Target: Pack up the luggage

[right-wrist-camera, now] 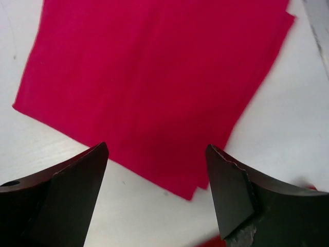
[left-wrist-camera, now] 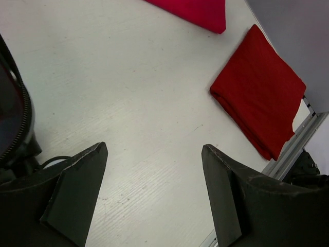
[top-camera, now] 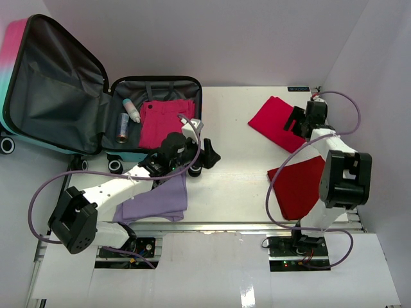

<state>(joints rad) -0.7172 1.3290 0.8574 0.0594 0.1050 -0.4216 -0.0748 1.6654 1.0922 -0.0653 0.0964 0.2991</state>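
— Where is the luggage (top-camera: 58, 90)?
— Lying open, just left of the left tool (top-camera: 204, 163).
— And how do the tools stand?
— Both are spread wide and grip nothing. The left tool is above the counter (top-camera: 237, 179); the right tool (top-camera: 297, 120) hovers over a pink cloth (top-camera: 270, 119).

Pink-to-teal luggage (top-camera: 58, 90), crimson cloth (top-camera: 273, 122), lilac garment (top-camera: 157, 202)
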